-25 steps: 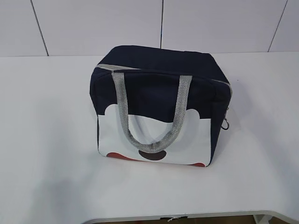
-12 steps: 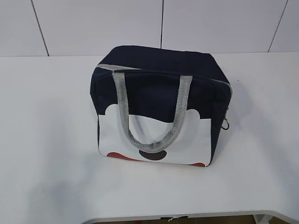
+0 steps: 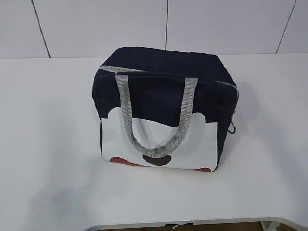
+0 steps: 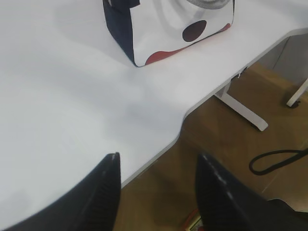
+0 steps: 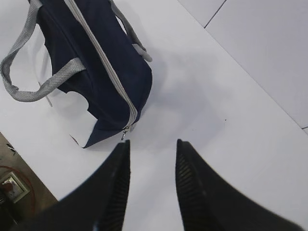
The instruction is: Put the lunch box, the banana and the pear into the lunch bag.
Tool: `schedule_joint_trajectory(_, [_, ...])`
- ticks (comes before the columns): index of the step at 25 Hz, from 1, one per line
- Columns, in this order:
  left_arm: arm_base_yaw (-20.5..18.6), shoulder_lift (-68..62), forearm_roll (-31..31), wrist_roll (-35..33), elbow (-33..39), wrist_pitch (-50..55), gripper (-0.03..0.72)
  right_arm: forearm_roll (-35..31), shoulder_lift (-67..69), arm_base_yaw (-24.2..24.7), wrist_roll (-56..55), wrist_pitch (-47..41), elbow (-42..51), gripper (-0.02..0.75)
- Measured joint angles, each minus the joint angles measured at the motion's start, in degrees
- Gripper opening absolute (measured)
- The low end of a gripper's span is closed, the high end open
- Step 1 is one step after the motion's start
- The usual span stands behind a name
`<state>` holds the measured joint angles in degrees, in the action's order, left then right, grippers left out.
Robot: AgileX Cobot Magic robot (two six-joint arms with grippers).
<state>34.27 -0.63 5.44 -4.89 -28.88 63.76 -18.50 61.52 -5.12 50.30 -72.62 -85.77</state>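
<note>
The zipped lunch bag (image 3: pixel 163 108) stands mid-table (image 3: pixel 48 144). The left gripper (image 4: pixel 159 185) hangs partly open and empty over the table's front edge; the right gripper (image 5: pixel 153 178), jaws apart, holds nothing near the bag's end.

Navy lunch bag (image 3: pixel 163 77) w/ grey handles (image 3: pixel 156 120), white/red/black panel, on white table (image 3: pixel 48 144).
</note>
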Motion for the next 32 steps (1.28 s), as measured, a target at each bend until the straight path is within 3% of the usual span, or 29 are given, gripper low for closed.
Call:
schedule_joint_trajectory(12, [0.0, 0.0, 0.6, 0.0, 0.0, 0.0, 0.347, 0.0, 0.0, 0.0, -0.1, 0.0, 0.0, 0.286])
schedule_joint_trajectory(22, [-0.4, 0.0, 0.7, 0.0, 0.0, 0.0, 0.328, -0.4, 0.0, 0.0, -1.0, 0.0, 0.0, 0.349])
schedule_joint_trajectory(26, [-5.0, 0.0, 0.9, 0.0, 0.0, 0.0, 0.326, -0.4, 0.0, 0.0, -1.0, 0.0, 0.0, 0.349])
schedule_joint_trajectory(32, [-17.4, 0.0, 1.0, 0.0, 0.0, 0.0, 0.317, -0.5, 0.4, 0.0, -1.3, 0.0, 0.0, 0.349])
